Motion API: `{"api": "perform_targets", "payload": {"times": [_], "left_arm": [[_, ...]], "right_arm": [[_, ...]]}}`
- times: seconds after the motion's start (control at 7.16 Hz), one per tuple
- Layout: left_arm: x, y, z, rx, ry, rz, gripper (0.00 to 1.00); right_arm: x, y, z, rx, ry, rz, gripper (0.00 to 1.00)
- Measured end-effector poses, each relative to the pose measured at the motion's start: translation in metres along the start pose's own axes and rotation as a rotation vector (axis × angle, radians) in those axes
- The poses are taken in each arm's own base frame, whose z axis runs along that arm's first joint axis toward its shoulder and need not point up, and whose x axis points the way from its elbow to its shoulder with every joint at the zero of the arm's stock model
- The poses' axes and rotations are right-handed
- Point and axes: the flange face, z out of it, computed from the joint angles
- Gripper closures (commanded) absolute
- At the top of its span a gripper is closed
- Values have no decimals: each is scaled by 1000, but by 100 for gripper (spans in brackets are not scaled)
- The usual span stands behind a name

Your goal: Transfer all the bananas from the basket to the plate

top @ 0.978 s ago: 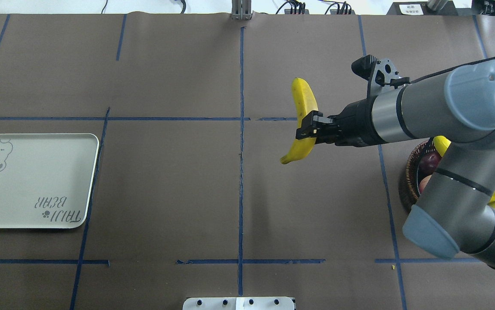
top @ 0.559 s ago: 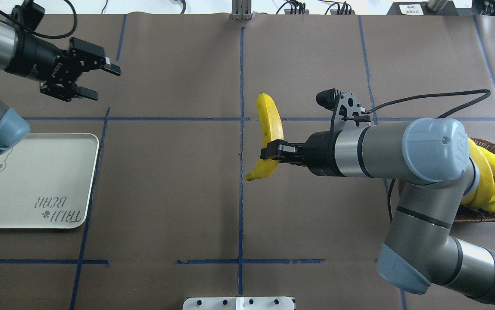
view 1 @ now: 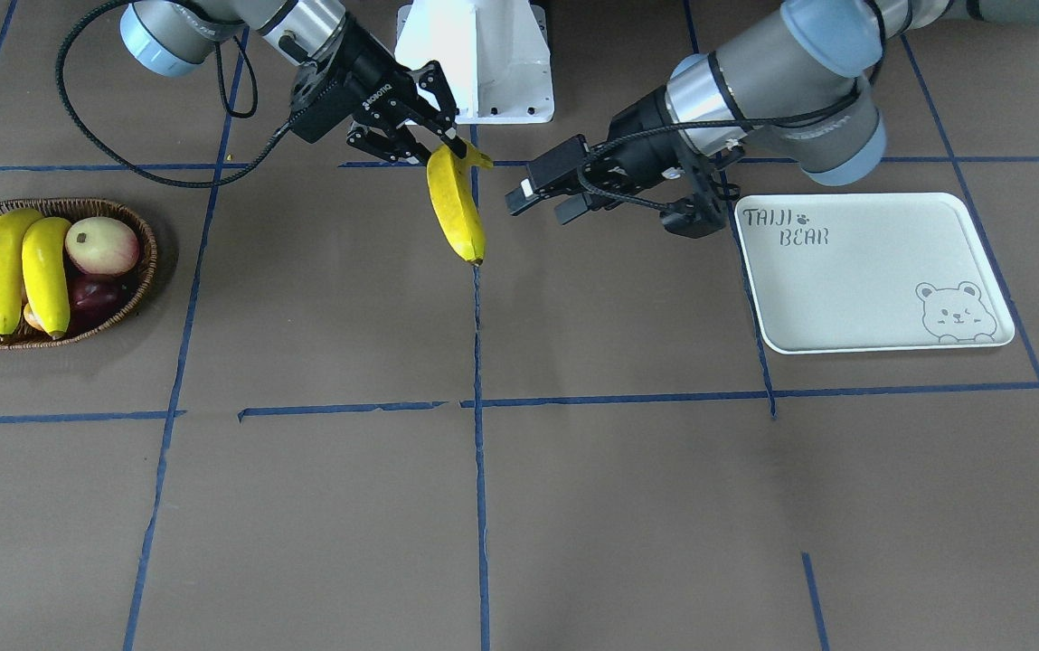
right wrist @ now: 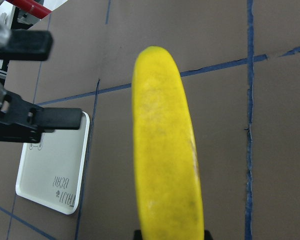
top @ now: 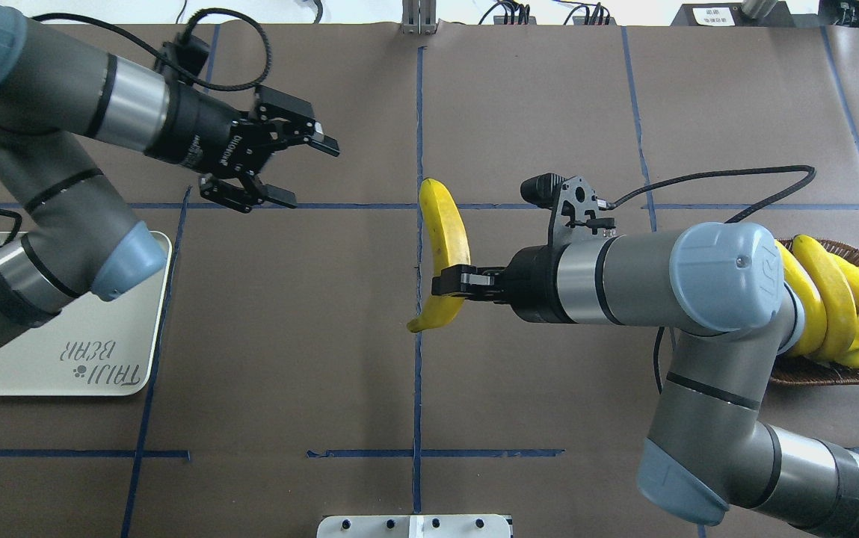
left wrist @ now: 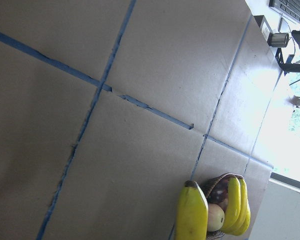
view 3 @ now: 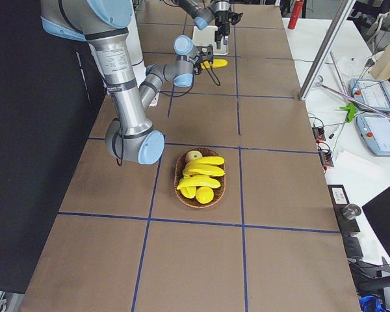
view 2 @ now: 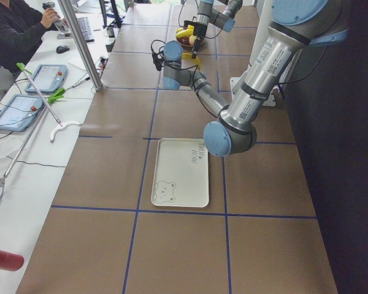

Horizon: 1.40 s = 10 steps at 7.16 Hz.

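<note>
My right gripper (top: 450, 282) is shut on a long yellow banana (top: 444, 232), held above the table's centre line; the same banana (view 1: 456, 212) hangs tilted in the front-facing view and fills the right wrist view (right wrist: 165, 165). My left gripper (top: 309, 172) stands open with nothing between its fingers, a short way left of the banana and apart from it. Three more bananas (view 1: 4, 271) lie in the brown wicker basket (view 1: 144, 271) at the far right of the overhead view (top: 825, 373). The white plate (top: 100, 329) lies bare on the left, partly under my left arm.
A pale apple (view 1: 103, 244) and a dark red fruit (view 1: 94, 294) share the basket with the bananas. The white robot base (view 1: 474, 63) stands at the near table edge. Blue tape lines (top: 418, 373) cross the brown table cover.
My right gripper has carried the banana leftward to the centre line. My left arm has swung in from the left edge, its open gripper now close to the banana.
</note>
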Motion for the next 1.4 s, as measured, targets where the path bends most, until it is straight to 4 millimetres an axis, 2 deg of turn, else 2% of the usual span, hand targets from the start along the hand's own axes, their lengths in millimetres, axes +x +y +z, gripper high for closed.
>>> {"api": "perform_targets", "payload": {"times": [0.28,0.56,0.7,0.84,0.98,1.12,1.4], "left_arm": [[3,25,26,-17,10,-1,1],[6,40,45,-23,10,-5,3],[5,45,52,-13,14,-7,33],[5,48,56,-5,19,-6,97],[4,49,57,-1,21,-3,100],[2,47,56,2,23,5,100],[3,41,52,15,26,16,100]], "right_arm": [[-6,1,1,-1,-8,-2,100],[-6,1,2,-1,-8,-1,100],[-6,1,2,-2,-8,2,99],[-6,1,3,-3,-8,1,97],[-7,2,3,-5,-8,-2,83],[-7,4,4,-7,-9,-5,1],[-6,5,4,-10,-8,-7,0]]}}
